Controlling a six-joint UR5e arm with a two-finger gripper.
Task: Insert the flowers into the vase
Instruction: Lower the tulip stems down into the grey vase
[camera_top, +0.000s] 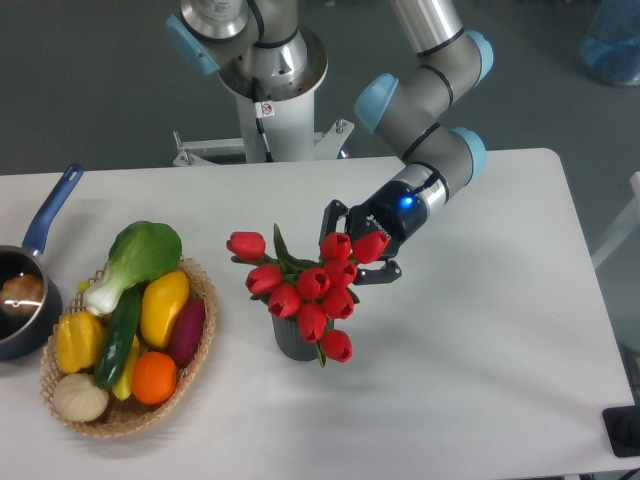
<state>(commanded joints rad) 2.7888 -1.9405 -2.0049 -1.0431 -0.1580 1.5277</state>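
Flowers (305, 288): red tulips bunched over the vase (292, 340), mid-table (480, 330). Hand (360, 246): fingers behind the blooms; whether it grips we cannot tell. We would keep stems upright, centred in the mouth, then back out slowly. Legible writing: none.

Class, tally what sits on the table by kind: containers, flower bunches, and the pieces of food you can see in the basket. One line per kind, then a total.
Containers: 3 – vase, basket, saucepan
Flower bunches: 1 – tulips
Food pieces in the basket: 8
Total: 12
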